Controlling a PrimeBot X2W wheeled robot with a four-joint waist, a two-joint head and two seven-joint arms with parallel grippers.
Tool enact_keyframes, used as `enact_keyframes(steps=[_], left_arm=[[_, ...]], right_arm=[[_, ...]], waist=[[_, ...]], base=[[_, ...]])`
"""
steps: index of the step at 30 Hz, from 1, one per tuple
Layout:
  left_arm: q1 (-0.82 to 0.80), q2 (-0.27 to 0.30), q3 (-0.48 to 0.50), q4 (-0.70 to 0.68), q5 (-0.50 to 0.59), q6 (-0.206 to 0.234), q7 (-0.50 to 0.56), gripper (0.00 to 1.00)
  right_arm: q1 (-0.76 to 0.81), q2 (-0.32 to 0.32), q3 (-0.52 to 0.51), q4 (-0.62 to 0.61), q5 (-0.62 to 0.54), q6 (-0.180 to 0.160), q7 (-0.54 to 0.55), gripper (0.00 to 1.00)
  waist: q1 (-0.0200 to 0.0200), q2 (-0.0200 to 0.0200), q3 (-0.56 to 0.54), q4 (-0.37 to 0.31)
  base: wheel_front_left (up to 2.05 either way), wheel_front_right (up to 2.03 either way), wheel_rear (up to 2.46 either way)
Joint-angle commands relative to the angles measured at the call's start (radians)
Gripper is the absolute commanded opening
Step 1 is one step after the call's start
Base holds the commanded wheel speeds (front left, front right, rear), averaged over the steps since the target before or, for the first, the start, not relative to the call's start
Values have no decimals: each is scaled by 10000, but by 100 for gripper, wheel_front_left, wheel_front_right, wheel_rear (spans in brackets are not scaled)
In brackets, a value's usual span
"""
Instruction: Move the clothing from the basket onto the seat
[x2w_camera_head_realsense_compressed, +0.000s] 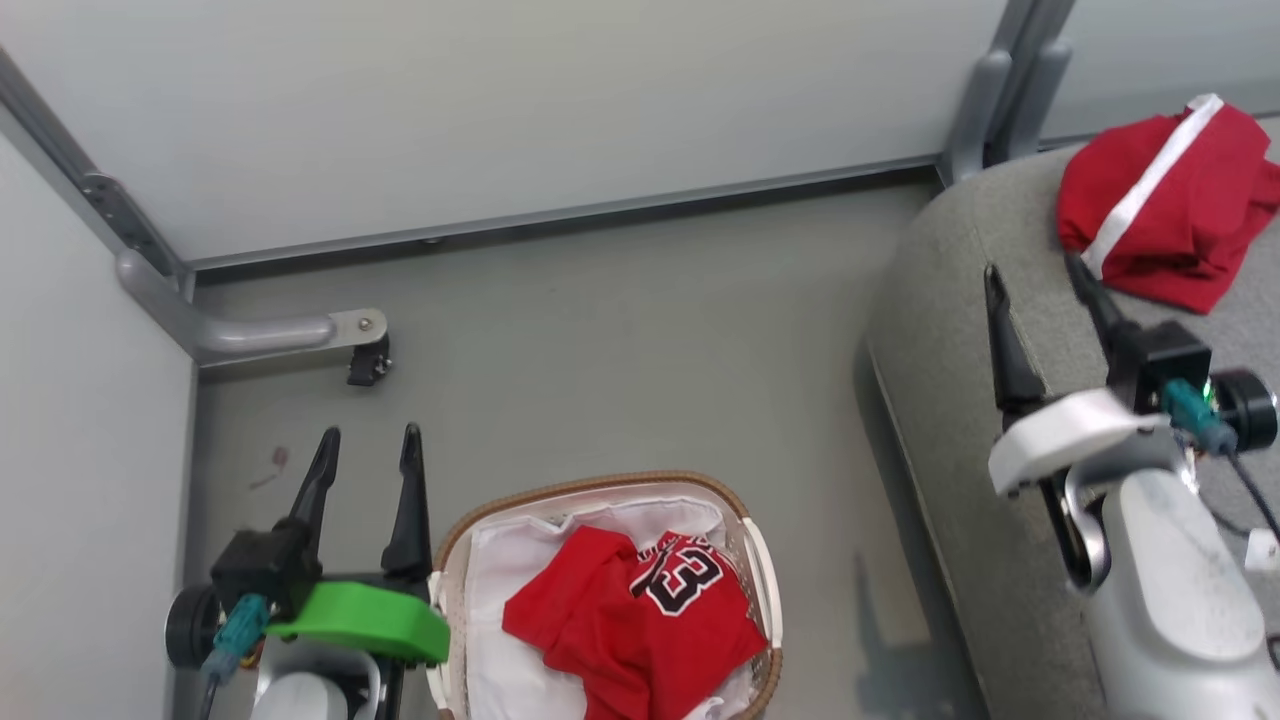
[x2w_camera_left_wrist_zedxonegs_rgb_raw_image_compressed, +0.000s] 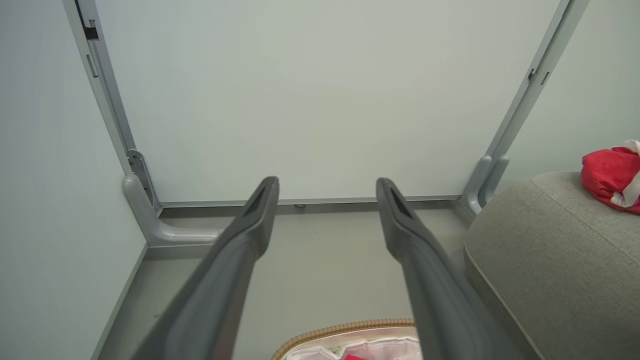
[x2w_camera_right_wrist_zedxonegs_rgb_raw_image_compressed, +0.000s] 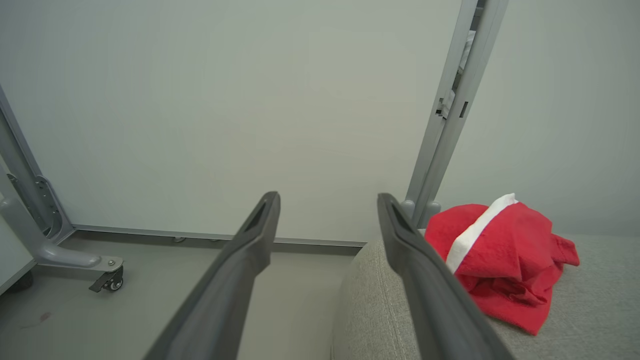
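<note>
Room: grey floor (x2w_camera_head_realsense_compressed: 620, 330) boxed in by pale wall panels (x2w_camera_head_realsense_compressed: 500, 110) on metal framing, seen from my head camera; a frame foot (x2w_camera_head_realsense_compressed: 270, 335) with a small black caster (x2w_camera_head_realsense_compressed: 368, 365) juts out from the left corner.
Foreground: the basket (x2w_camera_head_realsense_compressed: 600, 483) stands on the floor at the bottom of my head view, oval, white-sided, with a brown woven rim and a white liner (x2w_camera_head_realsense_compressed: 500, 580) showing inside.
Inside: the jersey (x2w_camera_head_realsense_compressed: 640, 630), red and crumpled, lies on the liner in the basket, its black white-edged number 23 (x2w_camera_head_realsense_compressed: 690, 578) facing up.
Right side: the seat (x2w_camera_head_realsense_compressed: 950, 320), grey fabric with a rounded corner and a stitched seam, stands beside the basket with a strip of floor between them.
On top: the striped garment (x2w_camera_head_realsense_compressed: 1170, 205), red with a broad white band, lies bunched on the seat near the wall, well apart from the basket.
Left arm: my left gripper (x2w_camera_head_realsense_compressed: 370, 432) hangs above the floor just left of the basket, fingers spread wide with nothing between them; a green collar (x2w_camera_head_realsense_compressed: 370, 618) sits behind the fingers, and my left wrist camera looks past them to the wall and the basket's rim.
Right arm: my right gripper (x2w_camera_head_realsense_compressed: 1031, 264) is over the seat's near corner, fingers parted and empty, pointing toward the striped garment; one fingertip is just beside the cloth's edge, and I cannot tell whether it touches.
</note>
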Motion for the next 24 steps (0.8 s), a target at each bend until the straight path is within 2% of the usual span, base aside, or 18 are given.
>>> enact_keyframes(steps=[1, 8, 13, 24], left_arm=[[317, -3, 65, -53, -6, 39, 5, 100], [995, -4, 156, -325, -241, 123, 5, 100], [1249, -3, 160, -348, -360, 185, 5, 100], [1298, -2, 153, -258, -408, 177, 5, 100]], right_arm=[[481, 83, -118, -157, 59, -10, -20, 100], [1957, 421, -291, -785, 231, -12, -20, 100], [2630, 457, -67, -974, 922, -10, -20, 100], [2656, 454, 392, -1123, 1110, -10, -20, 100]], waist=[[1, 0, -386, 386], [1, 0, -513, 453], [1, 0, -619, 443], [1, 0, -615, 311]], base=[[0, 0, 0], [0, 0, 0], [0, 0, 0], [0, 0, 0]])
